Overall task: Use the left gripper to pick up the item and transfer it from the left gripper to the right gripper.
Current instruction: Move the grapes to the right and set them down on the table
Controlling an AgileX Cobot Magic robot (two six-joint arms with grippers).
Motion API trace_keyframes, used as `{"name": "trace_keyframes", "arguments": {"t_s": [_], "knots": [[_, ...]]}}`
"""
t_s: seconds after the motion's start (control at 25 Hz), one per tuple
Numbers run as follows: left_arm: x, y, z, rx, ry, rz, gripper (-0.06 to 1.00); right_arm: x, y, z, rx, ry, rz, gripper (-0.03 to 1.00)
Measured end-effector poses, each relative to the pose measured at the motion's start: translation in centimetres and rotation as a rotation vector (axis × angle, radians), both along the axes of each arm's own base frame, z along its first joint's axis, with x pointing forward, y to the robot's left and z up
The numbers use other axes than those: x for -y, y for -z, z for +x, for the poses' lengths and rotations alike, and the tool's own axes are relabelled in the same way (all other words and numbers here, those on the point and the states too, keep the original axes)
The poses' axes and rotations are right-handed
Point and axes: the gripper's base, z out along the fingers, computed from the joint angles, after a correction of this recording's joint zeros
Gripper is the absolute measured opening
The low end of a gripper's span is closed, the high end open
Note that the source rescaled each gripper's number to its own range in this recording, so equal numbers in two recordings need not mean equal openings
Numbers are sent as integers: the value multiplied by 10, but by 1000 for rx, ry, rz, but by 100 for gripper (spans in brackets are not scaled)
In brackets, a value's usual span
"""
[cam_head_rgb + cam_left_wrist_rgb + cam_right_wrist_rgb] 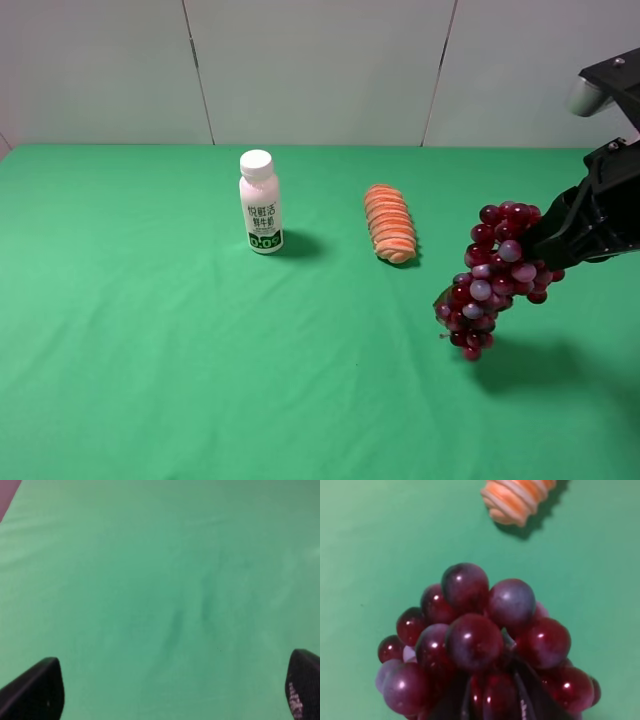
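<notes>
We see the right gripper (pixel 540 245) clenched on the item (pixel 495 275), holding the grape bunch in the air above the green cloth (pixel 150 350), to the right of the bread roll (pixel 390 225). Its low end seems to carry the leaf. The left gripper (pixel 170 692) hangs over the cloth, released, its jaws wide apart.

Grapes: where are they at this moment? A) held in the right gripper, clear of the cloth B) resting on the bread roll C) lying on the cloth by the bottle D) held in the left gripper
A: the right gripper is shut on the grapes, which hang above their shadow, while the left gripper is open and empty.
</notes>
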Motion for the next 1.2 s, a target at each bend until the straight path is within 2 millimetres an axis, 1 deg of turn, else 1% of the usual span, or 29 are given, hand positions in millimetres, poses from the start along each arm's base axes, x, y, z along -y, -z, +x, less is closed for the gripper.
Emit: {"name": "trace_keyframes", "arguments": {"t_s": [0.12,0.24,0.6,0.88,1.08,1.2], "knots": [[0,0,0,0,0,0,81,2,0,1,1,21,-18,0],[0,0,0,0,0,0,81,4,5,4,-22,44,-47,0],[0,0,0,0,0,0,81,-2,44,27,-205,47,-133,0],[0,0,0,0,0,0,81,-6,75,43,-299,38,-194,0],[0,0,0,0,0,0,81,-7,93,50,-362,31,-227,0],[0,0,0,0,0,0,81,-7,100,52,-373,28,-237,0]]}}
